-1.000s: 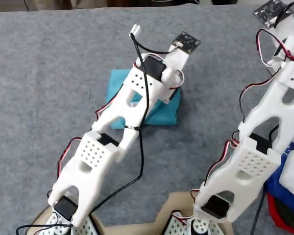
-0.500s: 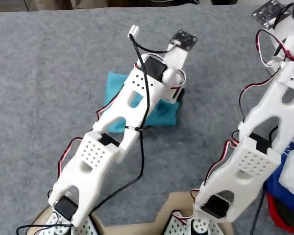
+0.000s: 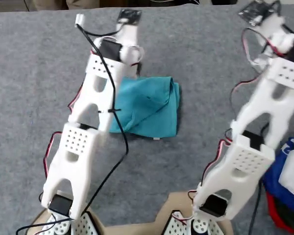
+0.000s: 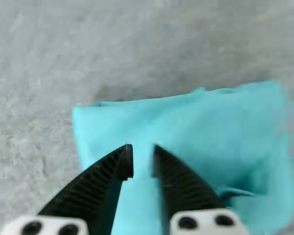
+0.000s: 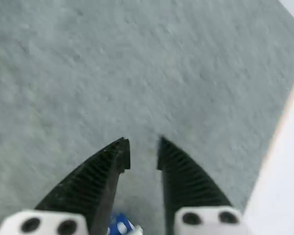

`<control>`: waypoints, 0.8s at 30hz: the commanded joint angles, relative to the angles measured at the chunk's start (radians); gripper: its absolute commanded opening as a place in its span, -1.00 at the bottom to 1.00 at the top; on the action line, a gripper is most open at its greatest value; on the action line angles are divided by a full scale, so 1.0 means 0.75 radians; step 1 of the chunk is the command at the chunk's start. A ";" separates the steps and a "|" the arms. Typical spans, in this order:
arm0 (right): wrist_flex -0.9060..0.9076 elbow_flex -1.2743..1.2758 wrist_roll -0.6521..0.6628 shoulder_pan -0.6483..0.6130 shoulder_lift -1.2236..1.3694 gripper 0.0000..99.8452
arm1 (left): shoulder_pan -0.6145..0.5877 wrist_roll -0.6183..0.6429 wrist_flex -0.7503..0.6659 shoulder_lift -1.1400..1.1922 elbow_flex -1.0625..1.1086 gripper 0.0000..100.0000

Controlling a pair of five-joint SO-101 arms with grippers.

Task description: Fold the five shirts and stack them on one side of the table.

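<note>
A teal shirt (image 3: 149,107) lies folded into a rough square in the middle of the grey table cover; the left wrist view looks down on the teal shirt (image 4: 196,132). My left gripper (image 4: 142,159) hangs just above the shirt's edge, slightly open with nothing between its fingers. In the high view the left arm stands over the shirt's far left corner, with its dark fingers (image 3: 138,69) just showing. My right gripper (image 5: 143,152) is slightly open and empty over bare grey cloth at the far right.
A pile of blue, red and white garments (image 3: 284,181) lies at the table's near right edge beside the right arm's base. A pale table edge (image 5: 289,161) runs close to the right gripper. Grey cloth (image 3: 39,73) stretches to the left.
The left arm has swung left and toward the far edge, uncovering most of the teal shirt. The right arm's wrist has shifted slightly left.
</note>
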 commanded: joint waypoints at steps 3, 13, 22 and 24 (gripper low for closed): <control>0.018 -0.030 -0.374 -0.277 -0.013 -0.99 | -0.121 -0.094 -0.086 0.148 -0.012 -0.96; 0.018 0.255 -0.473 -0.803 -0.019 -0.99 | -0.194 -0.096 -0.149 0.236 -0.012 -0.96; 0.016 0.322 -0.409 -0.873 -0.056 -0.99 | -0.254 -0.084 0.041 0.157 -0.190 -0.95; 0.016 0.337 -0.397 -0.875 -0.079 -0.99 | -0.291 -0.053 0.104 0.120 -0.284 -0.87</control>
